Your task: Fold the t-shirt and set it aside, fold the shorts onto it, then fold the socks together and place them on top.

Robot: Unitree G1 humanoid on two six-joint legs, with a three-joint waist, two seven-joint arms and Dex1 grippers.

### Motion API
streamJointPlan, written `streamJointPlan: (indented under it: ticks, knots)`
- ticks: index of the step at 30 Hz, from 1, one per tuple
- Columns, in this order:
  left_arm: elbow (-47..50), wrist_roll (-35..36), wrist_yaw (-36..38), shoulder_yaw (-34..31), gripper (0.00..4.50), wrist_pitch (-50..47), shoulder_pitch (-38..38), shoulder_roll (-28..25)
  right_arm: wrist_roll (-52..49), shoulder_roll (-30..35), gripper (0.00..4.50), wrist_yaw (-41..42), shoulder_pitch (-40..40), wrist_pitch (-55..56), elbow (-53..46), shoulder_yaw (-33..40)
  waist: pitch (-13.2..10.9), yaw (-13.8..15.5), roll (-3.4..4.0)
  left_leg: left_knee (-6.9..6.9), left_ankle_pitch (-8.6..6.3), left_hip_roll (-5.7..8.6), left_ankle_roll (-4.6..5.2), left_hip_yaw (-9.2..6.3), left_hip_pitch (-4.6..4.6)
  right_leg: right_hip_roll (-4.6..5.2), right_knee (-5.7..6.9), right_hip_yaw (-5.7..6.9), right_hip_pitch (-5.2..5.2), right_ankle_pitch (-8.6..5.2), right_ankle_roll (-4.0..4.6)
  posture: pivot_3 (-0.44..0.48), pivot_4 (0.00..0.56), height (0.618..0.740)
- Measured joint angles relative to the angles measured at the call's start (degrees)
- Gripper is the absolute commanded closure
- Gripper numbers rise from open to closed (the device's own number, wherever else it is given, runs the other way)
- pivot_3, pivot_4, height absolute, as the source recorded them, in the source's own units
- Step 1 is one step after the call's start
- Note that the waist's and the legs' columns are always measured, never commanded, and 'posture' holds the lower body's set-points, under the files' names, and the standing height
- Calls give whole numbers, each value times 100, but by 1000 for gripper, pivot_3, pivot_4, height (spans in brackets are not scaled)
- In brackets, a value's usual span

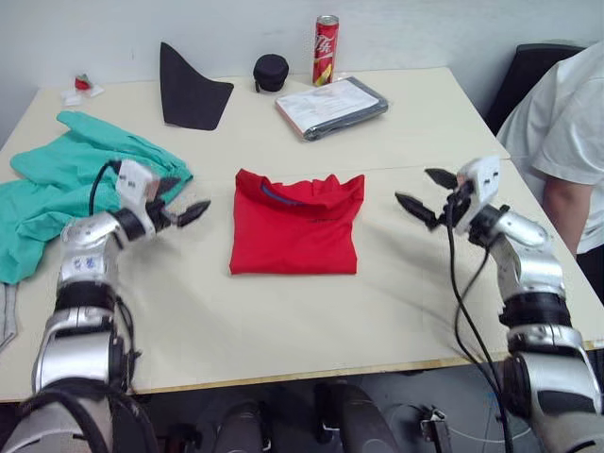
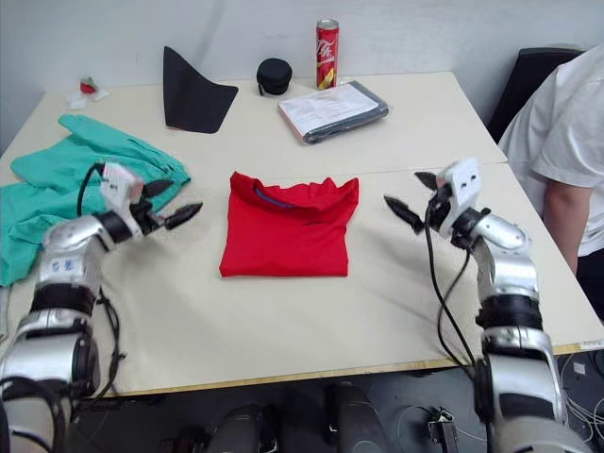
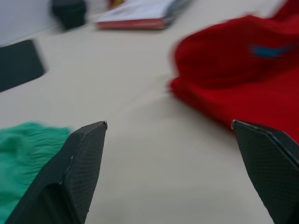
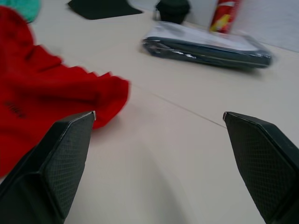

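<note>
The shorts [image 1: 66, 184] lie crumpled at the table's [image 1: 283, 321] left edge, well left of the t-shirt [image 1: 297, 224], their long axis running from the far side toward the near-left corner. The left gripper [image 1: 182, 200] hovers between the shorts and the t-shirt, jaws spread and empty, tips aimed at the shirt. The t-shirt sits folded into a squarish block at the table's middle, collar toward the far side, hem nearest the robot. Right of the t-shirt, the right gripper [image 1: 427, 193] hangs apart from it, jaws spread and empty, pointing at it.
</note>
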State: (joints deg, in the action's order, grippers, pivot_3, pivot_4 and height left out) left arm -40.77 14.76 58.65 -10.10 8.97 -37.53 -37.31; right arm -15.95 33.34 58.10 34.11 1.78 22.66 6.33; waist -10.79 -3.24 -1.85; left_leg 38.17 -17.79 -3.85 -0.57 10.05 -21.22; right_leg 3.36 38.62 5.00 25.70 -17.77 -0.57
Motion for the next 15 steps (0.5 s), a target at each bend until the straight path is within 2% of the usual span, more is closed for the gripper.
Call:
streamJointPlan:
  ticks: [3,6,8,12,13,15]
  knots:
    - [1271,183,825,226,9,185,758,-179,142,85,17,599,-519,382,-928,-575,1,6,-2,11,2,1,-2,-2,18,2,-5,-2,-14,0,0,0,150,740]
    - [2000,84,1210,527,9,454,1212,-264,413,39,17,766,-925,582,-1284,-1091,1,28,-1,8,7,5,-5,-4,31,5,-1,-6,-25,1,2,0,150,740]
    - [2059,-193,1170,779,9,719,1280,-214,706,-72,17,649,-971,761,-1255,-1344,1,65,-1,10,11,10,-1,-8,30,7,1,-7,-25,5,4,0,150,740]
    - [1744,-784,587,1151,9,989,1075,203,1372,-406,17,87,-732,1395,-553,-1645,2,148,-3,14,13,11,3,-7,26,7,-1,-7,-22,7,4,0,150,740]
    - [1652,-916,459,1198,0,1026,1039,260,1461,-494,188,-46,-633,1515,-439,-1685,2,152,-3,14,13,10,4,-7,26,7,-1,-7,-22,7,4,0,150,740]
    - [1479,-1113,280,1353,425,1146,862,361,1646,-538,589,-266,-459,1721,-203,-1735,2,154,-3,14,14,8,4,-6,26,7,-2,-7,-22,7,4,0,150,740]
